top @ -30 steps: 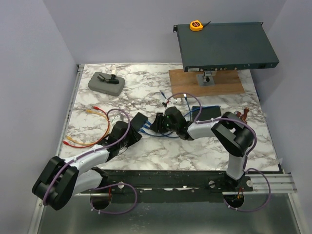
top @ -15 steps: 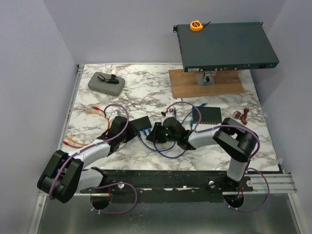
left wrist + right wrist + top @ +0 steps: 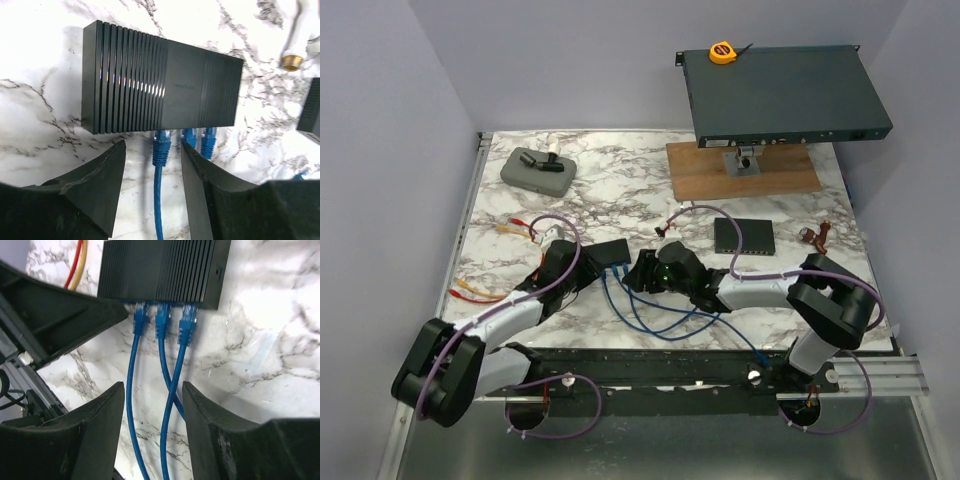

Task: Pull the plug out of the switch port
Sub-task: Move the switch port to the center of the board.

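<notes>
You work on a white marbled worktop point(image 3: 620, 190) boxed in by pale lilac walls point(image 3: 420, 100). At the back, a dark rack unit point(image 3: 780, 92) carrying a yellow tape measure point(image 3: 722, 52) stands over a wooden board point(image 3: 740, 168). A grey case point(image 3: 538, 170) lies back left. The switch point(image 3: 613, 252) sits between your arms with three blue cables point(image 3: 650, 315) plugged in side by side, crowding each other. Your left gripper point(image 3: 152, 146) is released, straddling one plug point(image 3: 161, 145) without touching it. Your right gripper point(image 3: 152, 387) is released too, with the cables running between its fingers.
</notes>
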You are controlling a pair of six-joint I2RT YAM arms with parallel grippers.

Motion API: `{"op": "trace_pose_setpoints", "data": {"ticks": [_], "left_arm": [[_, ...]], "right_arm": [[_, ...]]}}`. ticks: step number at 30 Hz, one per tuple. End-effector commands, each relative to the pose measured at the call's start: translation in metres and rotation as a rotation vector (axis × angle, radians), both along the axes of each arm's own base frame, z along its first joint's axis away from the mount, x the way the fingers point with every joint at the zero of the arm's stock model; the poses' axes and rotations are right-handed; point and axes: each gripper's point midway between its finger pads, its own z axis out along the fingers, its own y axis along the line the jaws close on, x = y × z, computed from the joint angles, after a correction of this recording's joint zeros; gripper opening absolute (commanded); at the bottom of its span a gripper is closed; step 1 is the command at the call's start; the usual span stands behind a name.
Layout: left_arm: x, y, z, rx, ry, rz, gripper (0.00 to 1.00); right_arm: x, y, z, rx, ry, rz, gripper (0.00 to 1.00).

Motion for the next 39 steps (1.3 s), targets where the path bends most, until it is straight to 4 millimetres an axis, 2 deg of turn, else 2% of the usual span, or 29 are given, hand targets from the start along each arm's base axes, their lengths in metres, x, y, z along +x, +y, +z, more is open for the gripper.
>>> {"op": "trace_pose_setpoints", "data": {"ticks": [1, 6, 10, 12, 16, 19, 25, 32, 39], "left_arm": [[-0.007, 0.012, 0.017, -0.018, -0.059, 0.044, 0.51], [-0.013, 0.031, 0.034, -0.044, -0.128, 0.148, 0.61], [-0.009, 0.053, 0.036, -0.026, -0.123, 0.276, 0.71], [-0.003, 0.061, 0.033, -0.012, -0.110, 0.319, 0.71], [0.010, 0.062, 0.020, -0.012, -0.066, 0.335, 0.72], [0.020, 0.060, 0.010, -0.016, -0.041, 0.332, 0.70], [0.032, 0.052, 0.016, -0.029, -0.078, 0.282, 0.60], [0.030, 0.030, 0.007, -0.056, -0.021, 0.175, 0.53], [0.024, 0.002, -0.010, -0.125, 0.031, 0.091, 0.49]], "right_arm": [[0.023, -0.027, 0.004, -0.086, -0.079, -0.077, 0.54], [0.051, -0.026, 0.019, -0.111, -0.143, -0.080, 0.57], [0.077, -0.022, 0.014, -0.107, -0.130, -0.096, 0.59], [0.089, -0.019, 0.011, -0.094, -0.119, -0.106, 0.60], [0.104, -0.008, 0.006, -0.072, -0.103, -0.094, 0.61], [0.106, 0.000, 0.003, -0.058, -0.103, -0.065, 0.61], [0.101, 0.007, -0.010, -0.064, -0.079, -0.018, 0.60], [0.093, 0.006, -0.020, -0.069, -0.051, 0.009, 0.57], [0.085, -0.007, -0.031, -0.095, -0.028, -0.010, 0.55]]}}
